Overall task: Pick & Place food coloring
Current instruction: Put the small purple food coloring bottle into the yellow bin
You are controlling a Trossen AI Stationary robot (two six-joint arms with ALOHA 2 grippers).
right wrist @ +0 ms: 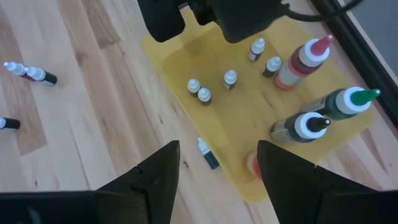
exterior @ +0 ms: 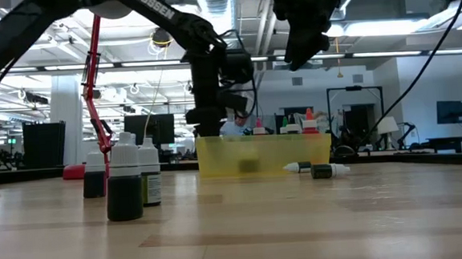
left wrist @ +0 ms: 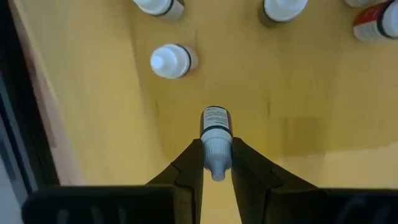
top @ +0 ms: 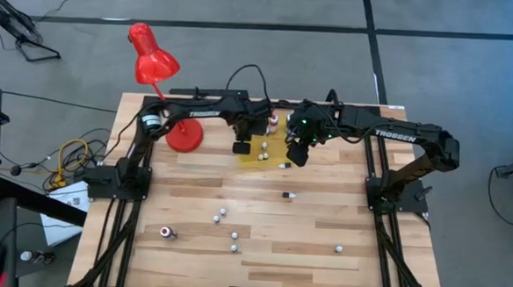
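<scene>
My left gripper (left wrist: 217,163) pinches 1 tiny dark food-coloring bottle w/ pale cap (left wrist: 216,134), long axis roughly horizontal, directly above flat yellow mat (left wrist: 112,124). Right gripper (right wrist: 217,165) hangs wide apart, empty, near mat's edge. Left arm nearer.

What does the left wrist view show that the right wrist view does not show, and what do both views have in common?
Only the left wrist view shows the left tool shut on a small bottle, gripping its pale cap end above the yellow mat.

Only the right wrist view shows the open right tool, holding nothing, the taller red bottle and green-tipped bottle on the mat, a small bottle lying at the mat's edge, and upright bottles on the wooden table.

Both show the yellow mat with small upright pale-capped bottles.
</scene>
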